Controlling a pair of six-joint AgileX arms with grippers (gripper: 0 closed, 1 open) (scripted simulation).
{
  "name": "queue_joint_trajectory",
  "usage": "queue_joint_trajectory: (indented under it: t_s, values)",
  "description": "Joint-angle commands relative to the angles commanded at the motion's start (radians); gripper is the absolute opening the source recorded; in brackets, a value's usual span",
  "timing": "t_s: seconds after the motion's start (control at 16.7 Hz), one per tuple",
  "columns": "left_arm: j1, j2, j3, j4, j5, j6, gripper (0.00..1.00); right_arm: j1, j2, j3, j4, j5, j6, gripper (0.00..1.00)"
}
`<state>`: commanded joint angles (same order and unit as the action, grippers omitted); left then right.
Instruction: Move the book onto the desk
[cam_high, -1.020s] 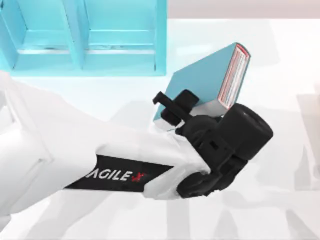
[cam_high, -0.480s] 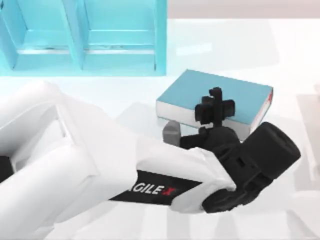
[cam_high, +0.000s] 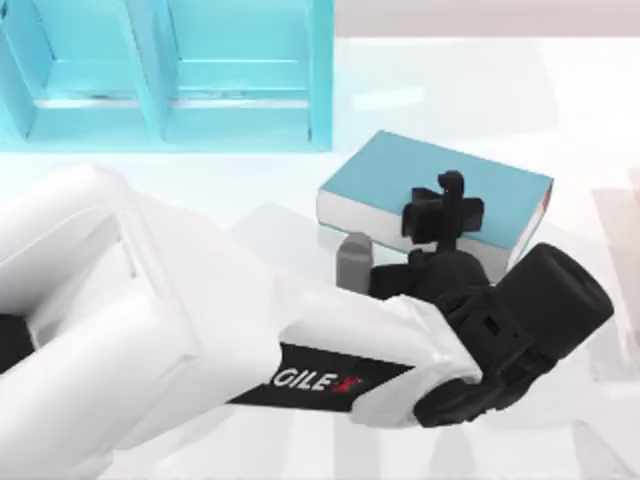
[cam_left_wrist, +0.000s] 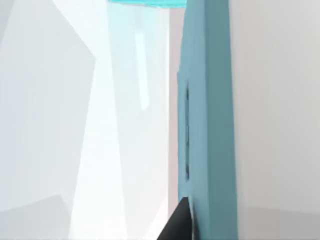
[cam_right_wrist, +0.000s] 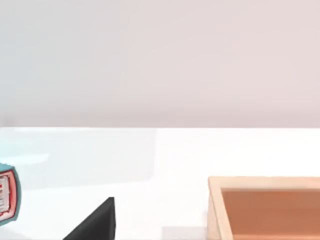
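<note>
The desk (cam_high: 590, 120), our broad white bench, carries the teal shelf unit (cam_high: 170, 75) at its far left corner. Our left arm reaches from the near left edge across to mid-bench. The book (cam_high: 440, 190), which a second ago stood steeply tilted with its red-rimmed page edges turned up, now lies with its cover level, just right of the shelf unit and very low over the bench; whether it rests on the surface we cannot tell. We judge the placing nearly complete, with release remaining. The left gripper (cam_high: 440, 228) pinches the book at its near long edge, one finger across the top cover. Our right arm stays parked, its gripper's state undetermined.
</note>
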<state>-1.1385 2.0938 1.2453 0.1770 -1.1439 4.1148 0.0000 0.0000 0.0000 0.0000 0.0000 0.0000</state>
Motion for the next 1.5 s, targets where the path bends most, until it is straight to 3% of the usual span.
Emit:
queue_joint_trajectory:
  t_s: [0.6, 1.2, 1.5]
  values:
    - [-0.007, -0.001, -0.009, -0.015, -0.005, -0.016, 0.00, 0.000, 0.000, 0.000, 0.000, 0.000, 0.000, 1.00]
    - [-0.006, 0.068, -0.039, 0.083, -0.004, -0.015, 0.00, 0.000, 0.000, 0.000, 0.000, 0.000, 0.000, 1.00]
    - [-0.006, 0.068, -0.039, 0.083, -0.004, -0.015, 0.38, 0.000, 0.000, 0.000, 0.000, 0.000, 0.000, 1.00]
